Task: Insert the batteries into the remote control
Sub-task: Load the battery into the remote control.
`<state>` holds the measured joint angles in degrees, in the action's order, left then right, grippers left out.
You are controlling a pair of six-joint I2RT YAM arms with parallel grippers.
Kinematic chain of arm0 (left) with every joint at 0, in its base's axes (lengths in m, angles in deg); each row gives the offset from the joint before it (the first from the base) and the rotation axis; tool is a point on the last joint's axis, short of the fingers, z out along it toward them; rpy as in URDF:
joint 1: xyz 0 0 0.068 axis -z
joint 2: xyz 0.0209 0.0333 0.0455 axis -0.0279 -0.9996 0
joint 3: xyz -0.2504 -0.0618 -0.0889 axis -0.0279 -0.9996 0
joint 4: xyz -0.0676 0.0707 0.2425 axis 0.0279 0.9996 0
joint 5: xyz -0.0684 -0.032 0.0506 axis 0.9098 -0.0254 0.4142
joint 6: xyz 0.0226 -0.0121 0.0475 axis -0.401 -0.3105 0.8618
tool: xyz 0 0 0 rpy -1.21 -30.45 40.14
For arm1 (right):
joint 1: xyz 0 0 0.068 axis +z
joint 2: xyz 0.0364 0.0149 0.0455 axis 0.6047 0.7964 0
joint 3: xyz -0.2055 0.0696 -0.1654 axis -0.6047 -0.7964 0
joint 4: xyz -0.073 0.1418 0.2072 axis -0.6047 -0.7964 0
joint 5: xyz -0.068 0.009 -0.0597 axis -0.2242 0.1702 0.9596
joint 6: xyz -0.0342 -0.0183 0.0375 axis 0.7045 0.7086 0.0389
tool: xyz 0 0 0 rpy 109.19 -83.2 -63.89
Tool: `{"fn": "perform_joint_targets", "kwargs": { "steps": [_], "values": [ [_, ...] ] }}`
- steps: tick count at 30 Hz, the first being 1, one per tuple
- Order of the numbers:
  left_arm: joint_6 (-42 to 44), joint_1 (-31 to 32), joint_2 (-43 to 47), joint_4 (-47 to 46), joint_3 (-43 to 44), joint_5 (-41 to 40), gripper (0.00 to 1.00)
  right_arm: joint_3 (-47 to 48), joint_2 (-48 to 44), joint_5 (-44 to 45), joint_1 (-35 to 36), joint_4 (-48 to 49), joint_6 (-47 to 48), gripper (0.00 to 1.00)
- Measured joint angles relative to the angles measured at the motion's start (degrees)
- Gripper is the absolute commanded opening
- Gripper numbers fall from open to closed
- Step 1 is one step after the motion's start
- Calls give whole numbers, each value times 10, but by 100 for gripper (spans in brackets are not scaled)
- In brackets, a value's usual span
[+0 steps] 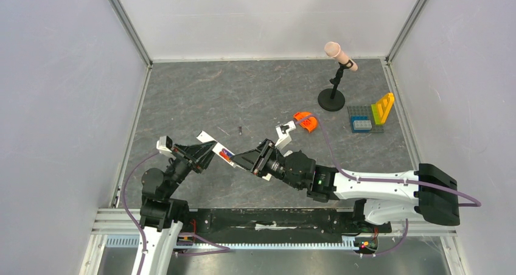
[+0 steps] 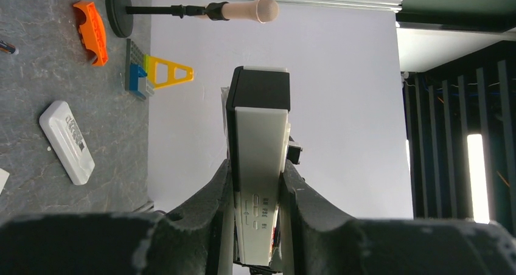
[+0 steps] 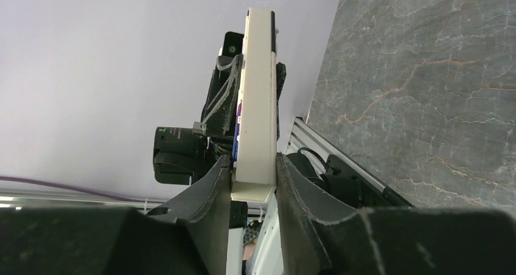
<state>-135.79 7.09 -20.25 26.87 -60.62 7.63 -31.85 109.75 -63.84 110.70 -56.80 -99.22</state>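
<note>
Top external: remote control (image 1: 216, 146) held up in the air, well over the surface (image 1: 255, 98)
Left pincer (image 2: 257, 174): clamped on remote control's sides
Right pincer (image 3: 254, 168): pinching one end of it

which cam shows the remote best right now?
Left wrist. The remote sits mid-frame with its narrow side and markings toward the camera, clamped in the left hand. The right wrist view shows only its thin edge. The top view shows it small and partly hidden.
</note>
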Motion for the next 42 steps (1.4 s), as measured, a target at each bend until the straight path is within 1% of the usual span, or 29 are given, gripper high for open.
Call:
{"fn": "perform_joint_targets", "kwargs": {
  "steps": [2, 3, 5, 6, 7, 9, 10, 17, 23, 25, 26, 27, 30, 31, 32, 33, 34, 35, 37, 38, 40, 42],
  "values": [
    [7, 0, 0, 3, 3, -3, 2, 0, 0, -3, -1, 0, -2, 29],
    [9, 0, 0, 4, 5, -3, 2, 0, 0, -5, -1, 0, -3, 35],
    [20, 0, 0, 6, 7, -3, 2, 1, 0, -8, -2, -4, -5, 57],
    [30, 0, 0, 8, 8, -1, 2, 2, 0, -10, -3, -9, -7, 64],
    [40, 1, 0, 11, 10, 7, 2, 3, 1, -15, -4, -16, -6, 70],
    [59, 4, 0, 16, 16, 14, 2, 3, 0, -18, -7, -28, -3, 77],
    [70, 4, 0, 17, 20, 16, 2, 3, -1, -18, -7, -33, 1, 79],
    [137, 4, 0, 21, 25, 26, 2, -10, -55, -30, -10, -43, 48, 80],
    [190, 4, 0, 9, 25, 52, 2, -9, -65, -92, -25, -53, 111, 79],
    [203, 4, 0, -4, 24, 62, 2, -9, -59, -115, -29, -65, 134, 77],
    [206, 4, 0, -13, 23, 68, 2, -9, -56, -124, -30, -71, 144, 75],
    [209, 4, 0, -22, 23, 73, 2, -8, -52, -134, -31, -76, 155, 70],
    [213, 4, 0, -49, 18, 88, 2, -7, -44, -156, -33, -95, 179, 52],
    [213, 4, 0, -56, 16, 94, 2, -7, -44, -161, -35, -99, 183, 47],
    [215, 4, 0, -62, 13, 99, 2, -7, -44, -170, -37, -101, 184, 44],
    [216, 4, 0, -66, 10, 101, 2, -7, -44, -178, -39, -99, 183, 44],
    [216, 4, 0, -68, 7, 102, 2, -7, -44, -183, -41, -98, 183, 46],
    [216, 4, 0, -70, 5, 102, 2, -7, -44, -188, -44, -98, 182, 53],
    [216, 4, 0, -70, 2, 103, 2, -7, -43, -196, -49, -98, 180, 72],
    [216, 4, 0, -71, 2, 103, 2, -7, -42, -200, -51, -98, 179, 78],
    [216, 4, 0, -71, 2, 102, 2, -7, -41, -205, -55, -98, 182, 85],
    [220, 4, 0, -65, 2, 101, 2, -7, -42, -207, -57, -97, 187, 87]
  ]
}}
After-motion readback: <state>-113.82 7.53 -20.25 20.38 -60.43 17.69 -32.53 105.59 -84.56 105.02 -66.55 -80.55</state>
